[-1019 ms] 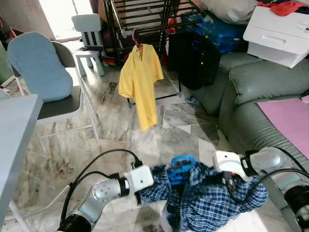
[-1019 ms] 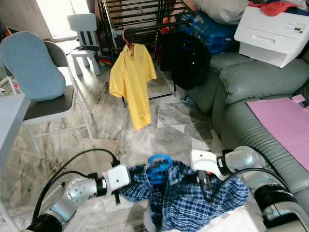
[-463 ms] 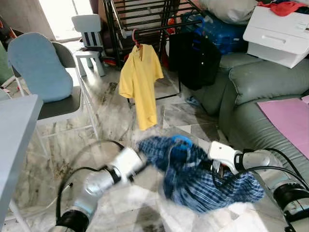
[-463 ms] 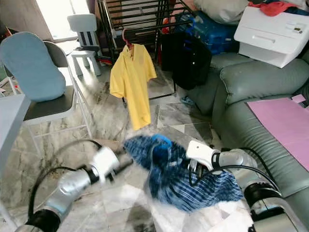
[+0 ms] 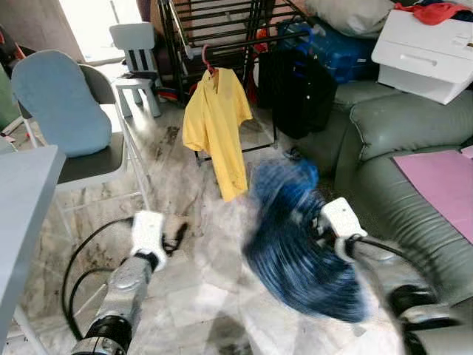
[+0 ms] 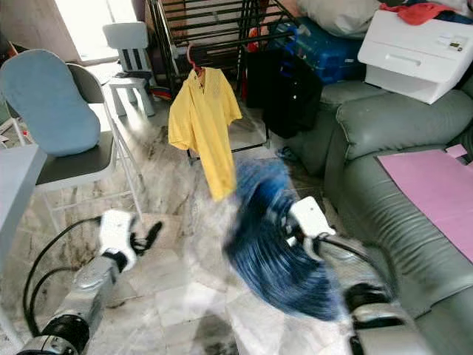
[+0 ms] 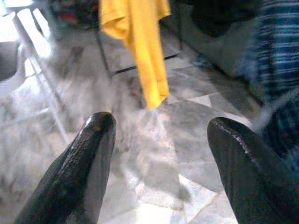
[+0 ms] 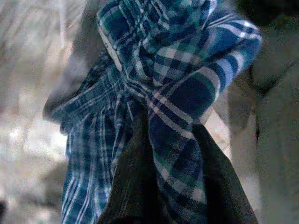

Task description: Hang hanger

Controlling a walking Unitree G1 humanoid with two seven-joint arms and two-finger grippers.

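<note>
Both jaws differ: right gripper (image 8: 159, 154) pinches soft blue plaid shirt (image 5: 295, 237), left gripper (image 7: 161, 149) spread

A blurred blue plaid shirt (image 5: 299, 240) hangs at centre-right of the frame, against the right arm's white wrist (image 5: 340, 218). The left gripper (image 5: 176, 233) sits at lower left, apart from it. A yellow shirt (image 5: 218, 126) hangs from a black rack (image 5: 222, 29) at upper centre, a sofa (image 5: 399, 148) at right.
</note>
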